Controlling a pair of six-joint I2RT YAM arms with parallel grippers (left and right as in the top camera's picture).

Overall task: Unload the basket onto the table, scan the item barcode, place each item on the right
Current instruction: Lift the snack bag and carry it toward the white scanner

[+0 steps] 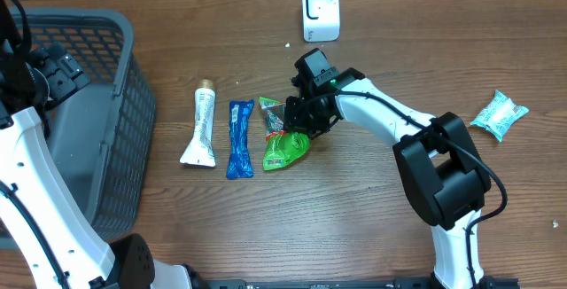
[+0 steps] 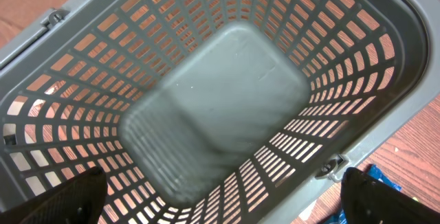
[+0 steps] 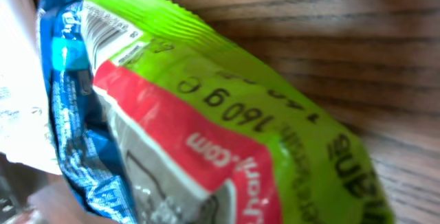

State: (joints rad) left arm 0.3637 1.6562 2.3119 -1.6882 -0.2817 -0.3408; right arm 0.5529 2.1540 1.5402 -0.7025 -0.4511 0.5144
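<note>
We find the task at its pickup stage. The right hand [image 1: 297,116] is down at the far end of the green packet [image 1: 285,150], and its jaws are closed narrow; we judge that they pinch the packet's edge, although the right wrist view shows the green packet [image 3: 227,114] filling most of the frame and no fingers. The packet lies on the counter [image 1: 310,227], not yet lifted, just right of a blue packet [image 1: 239,138], with a white tube [image 1: 201,129] further left. The scanner [image 1: 320,10], a white unit, stands at the far edge of the counter, well apart from the packet. The left hand [image 2: 227,200] hangs wide open over the grey basket [image 1: 133,103] at the left and holds nothing. A pale blue packet [image 1: 499,114] lies alone at the right. What is left: lift the packet, carry it to the scanner, and present its barcode. No scan is done.
</note>
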